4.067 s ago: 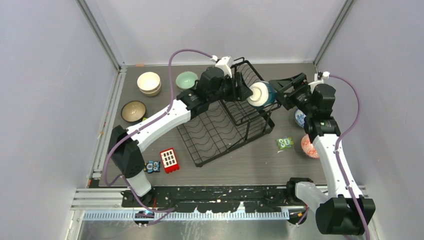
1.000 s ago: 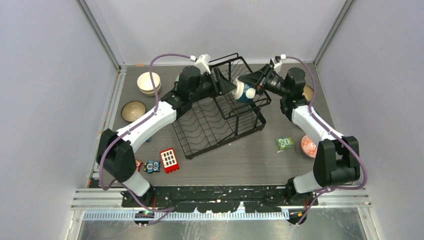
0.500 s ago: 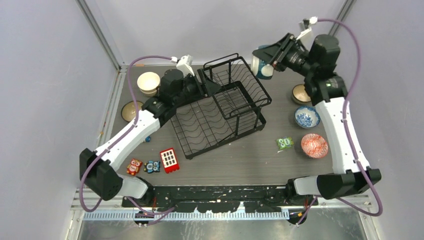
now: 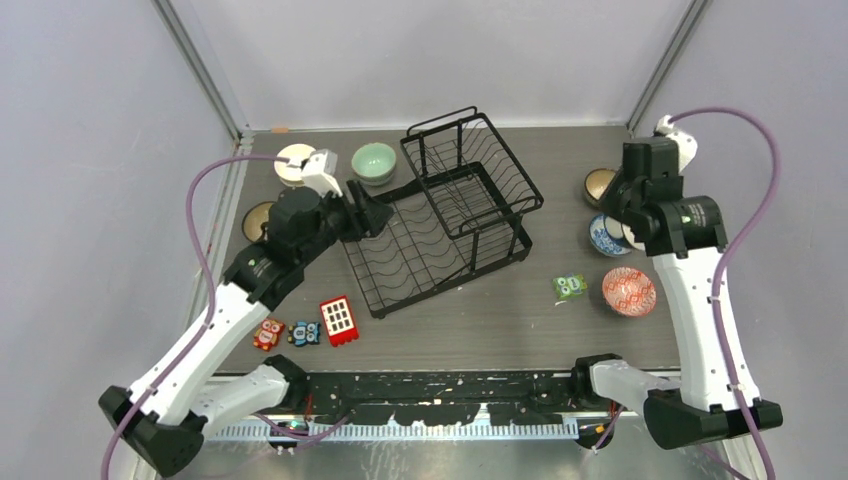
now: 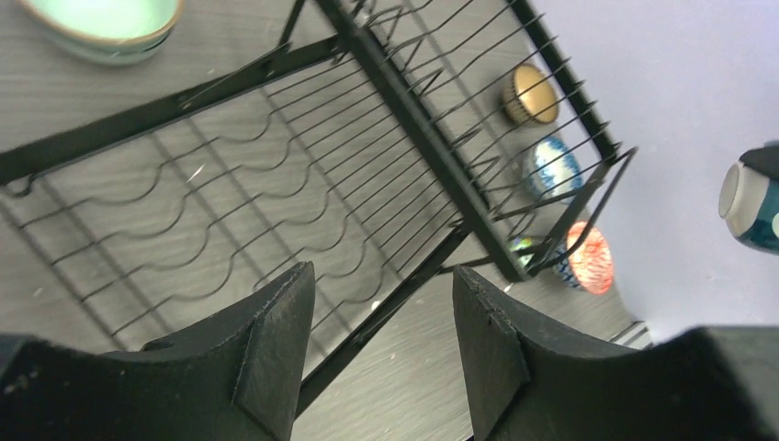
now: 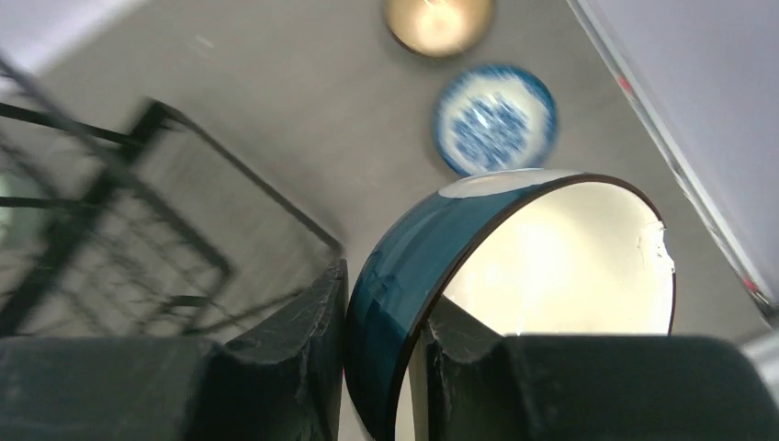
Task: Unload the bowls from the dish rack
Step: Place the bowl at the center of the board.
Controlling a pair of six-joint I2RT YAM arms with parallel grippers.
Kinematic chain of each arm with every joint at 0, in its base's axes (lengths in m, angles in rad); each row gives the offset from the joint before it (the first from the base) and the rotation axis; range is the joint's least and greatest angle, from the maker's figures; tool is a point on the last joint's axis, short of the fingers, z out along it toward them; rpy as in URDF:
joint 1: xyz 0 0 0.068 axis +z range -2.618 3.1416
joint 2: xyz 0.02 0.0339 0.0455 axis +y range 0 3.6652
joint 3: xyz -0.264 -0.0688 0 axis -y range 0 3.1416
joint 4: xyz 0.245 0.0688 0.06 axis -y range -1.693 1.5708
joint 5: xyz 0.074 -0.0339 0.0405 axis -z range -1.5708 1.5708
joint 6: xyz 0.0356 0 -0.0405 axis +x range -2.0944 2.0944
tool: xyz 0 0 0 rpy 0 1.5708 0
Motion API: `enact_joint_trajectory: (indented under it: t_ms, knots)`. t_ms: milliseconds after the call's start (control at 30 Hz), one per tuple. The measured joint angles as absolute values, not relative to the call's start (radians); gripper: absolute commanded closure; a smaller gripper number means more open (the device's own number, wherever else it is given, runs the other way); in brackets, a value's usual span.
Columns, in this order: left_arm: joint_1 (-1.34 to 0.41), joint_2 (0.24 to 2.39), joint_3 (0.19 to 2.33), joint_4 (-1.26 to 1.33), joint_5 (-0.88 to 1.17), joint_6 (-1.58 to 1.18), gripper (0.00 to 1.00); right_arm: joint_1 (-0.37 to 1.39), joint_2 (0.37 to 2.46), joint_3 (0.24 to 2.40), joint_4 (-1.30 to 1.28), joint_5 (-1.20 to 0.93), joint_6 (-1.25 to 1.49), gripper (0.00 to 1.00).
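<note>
Top: dish rack [image 4: 455, 215] is seen bowl-free; the right arm [image 4: 665, 215] is positioned over the right side of the table [image 4: 500, 320], above the blue-and-white bowl [image 4: 605, 236]. Left wrist: left gripper [image 5: 378, 285] is held apart, empty, over the rack's lower tier. Right wrist: right gripper [image 6: 386, 308] is clamped on the wall of the dark teal bowl [image 6: 551, 266], which is tipped on edge with the blue-and-white and brown bowls on the table beyond the fingertips, so set-down is judged next.
</note>
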State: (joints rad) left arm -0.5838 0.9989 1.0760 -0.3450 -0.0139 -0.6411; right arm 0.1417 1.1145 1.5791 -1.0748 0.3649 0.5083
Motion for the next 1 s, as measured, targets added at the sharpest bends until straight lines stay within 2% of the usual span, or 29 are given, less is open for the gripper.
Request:
enact_joint_trajectory:
  t_ms: [167, 433, 667, 867, 1000]
  knots:
    - [-0.584, 0.846, 0.989, -0.443, -0.073, -0.618, 0.42, 0.142, 1.083, 1.393, -1.159, 0.406, 0.516, 0.99]
    - [-0.584, 0.698, 0.907, -0.545, -0.112, -0.589, 0.42, 0.243, 0.855, 1.141, -1.237, 0.316, 0.591, 0.99]
    - [-0.584, 0.643, 0.83, -0.622, -0.117, -0.59, 0.42, 0.503, 0.817, 0.982, -1.241, 0.332, 0.704, 0.99]
    - [-0.584, 0.626, 0.807, -0.677, -0.141, -0.593, 0.42, 0.849, 0.952, 0.903, -1.143, 0.437, 0.866, 0.99]
    - [-0.584, 0.612, 0.796, -0.698, -0.163, -0.594, 0.42, 0.92, 1.023, 0.82, -1.031, 0.479, 0.944, 0.99]
